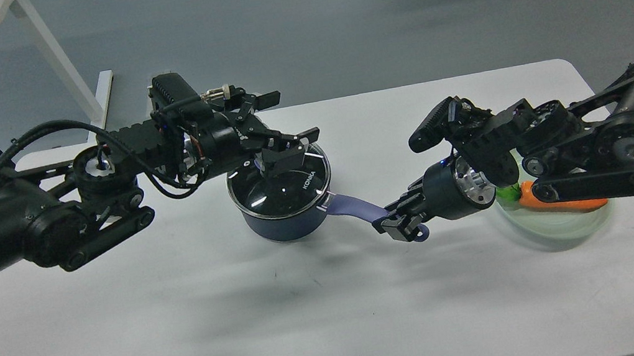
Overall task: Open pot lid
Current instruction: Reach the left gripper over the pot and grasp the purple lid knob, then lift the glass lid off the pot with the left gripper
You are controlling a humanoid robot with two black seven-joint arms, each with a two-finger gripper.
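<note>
The pot (288, 217) stands on the counter (191, 347), the lid (287, 185) seated on it. The left tool (282, 157) is open above the knob; the right tool (402, 222) grips the handle (355, 205). The grasping step seems unfinished; after it comes a straight lift.

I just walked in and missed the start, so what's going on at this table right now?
A two-armed robot is working on a small navy pot on the white table. Its left hand is down over the knob of the glass pot lid, which sits on the pot, not yet lifted. Its right hand is closed on the end of the pot handle, apparently steadying it. Behind the right arm, a carrot lies on a pale green glass plate.
</note>
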